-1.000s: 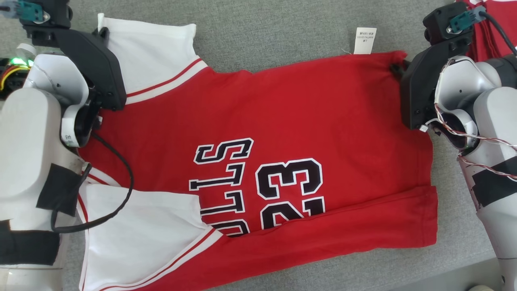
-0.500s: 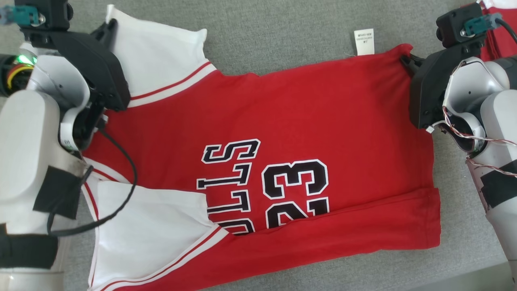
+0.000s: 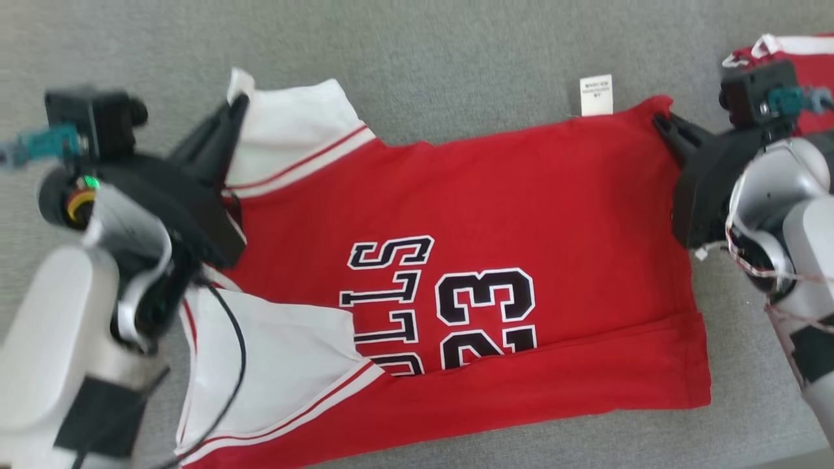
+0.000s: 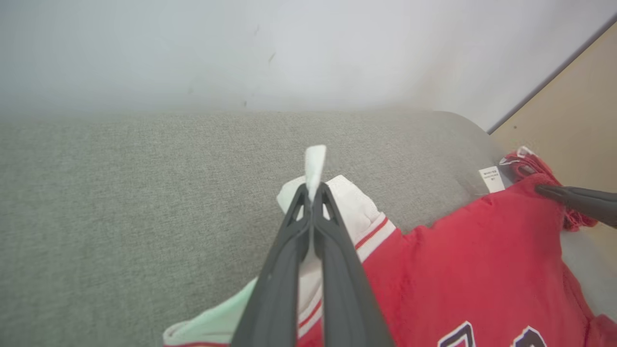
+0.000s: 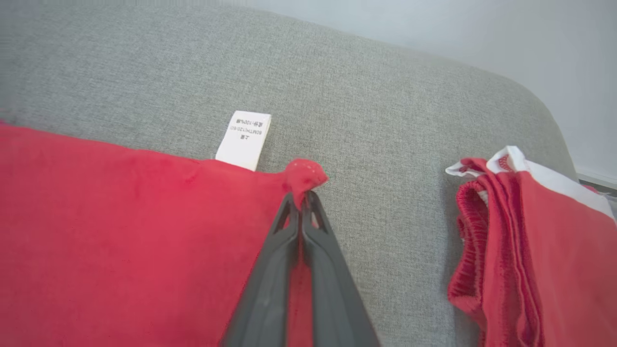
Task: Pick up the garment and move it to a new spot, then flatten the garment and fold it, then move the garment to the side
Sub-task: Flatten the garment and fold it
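The red-and-white cotton basketball jersey (image 3: 521, 215) lies flat on the grey fabric surface (image 3: 456, 58), its near edge already folded. The left claw (image 4: 312, 193) pinches its white sleeve (image 3: 293, 130) and the right claw (image 5: 301, 200) its red corner (image 5: 304, 176); more folding and the move aside seem left.

Right claw (image 5: 304, 202) pinching red garment (image 5: 120, 231) corner

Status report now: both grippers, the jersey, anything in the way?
Left gripper shut on white sleeve of jersey. Right gripper shut on hem corner. Second red garment nearby, apart from jersey.
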You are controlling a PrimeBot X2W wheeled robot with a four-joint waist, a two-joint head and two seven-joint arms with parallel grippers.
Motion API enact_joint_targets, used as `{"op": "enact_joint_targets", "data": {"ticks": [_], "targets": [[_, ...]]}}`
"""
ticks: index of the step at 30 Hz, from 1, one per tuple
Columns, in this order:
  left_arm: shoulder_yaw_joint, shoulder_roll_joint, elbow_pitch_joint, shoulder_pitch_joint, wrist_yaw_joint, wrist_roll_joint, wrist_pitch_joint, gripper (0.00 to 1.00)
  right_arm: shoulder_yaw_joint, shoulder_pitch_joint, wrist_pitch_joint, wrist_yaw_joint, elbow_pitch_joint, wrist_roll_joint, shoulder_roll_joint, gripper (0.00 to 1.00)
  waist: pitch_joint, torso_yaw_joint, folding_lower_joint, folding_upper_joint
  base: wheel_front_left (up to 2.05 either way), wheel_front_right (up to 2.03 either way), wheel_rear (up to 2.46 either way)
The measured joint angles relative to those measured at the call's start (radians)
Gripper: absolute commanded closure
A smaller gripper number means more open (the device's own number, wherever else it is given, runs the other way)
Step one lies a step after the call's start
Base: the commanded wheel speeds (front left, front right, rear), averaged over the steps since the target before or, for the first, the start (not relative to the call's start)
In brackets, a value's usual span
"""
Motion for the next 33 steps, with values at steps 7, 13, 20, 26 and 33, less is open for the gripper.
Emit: {"op": "enact_joint_targets", "data": {"ticks": [7, 13, 20, 26, 33], "targets": [[-0.002, 0.016, -0.143, 0.163, 0.0, -0.112, -0.053, 1.0, 0.016, 0.111, -0.071, 0.0, -0.048, 0.011, -0.055, 1.0, -0.061, 0.027, -0.0002, -0.0001, 0.0, 0.0, 0.0], [0.011, 0.024, -0.202, 0.315, 0.004, -0.15, -0.106, 1.0, 0.042, 0.191, -0.123, 0.0, -0.061, 0.027, -0.102, 1.0, -0.114, 0.054, -0.0002, -0.0002, 0.0, 0.0, 0.0], [0.017, 0.001, -0.262, 0.491, 0.018, -0.178, -0.166, 1.0, 0.092, 0.268, -0.123, 0.0, -0.061, 0.048, -0.166, 1.0, -0.165, 0.086, -0.0003, -0.0003, 0.0, 0.0, 0.0], [-0.005, -0.028, -0.287, 0.619, 0.035, -0.197, -0.184, 1.0, 0.137, 0.318, -0.094, 0.0, -0.061, 0.063, -0.222, 1.0, -0.198, 0.111, -0.0003, -0.0003, 0.0, 0.0, 0.0], [-0.012, -0.058, -0.27, 0.712, 0.05, -0.226, -0.212, 1.0, 0.151, 0.375, -0.086, 0.0, -0.062, 0.101, -0.246, 1.0, -0.238, 0.133, -0.0002, -0.0003, 0.0, 0.0, 0.0]]}}
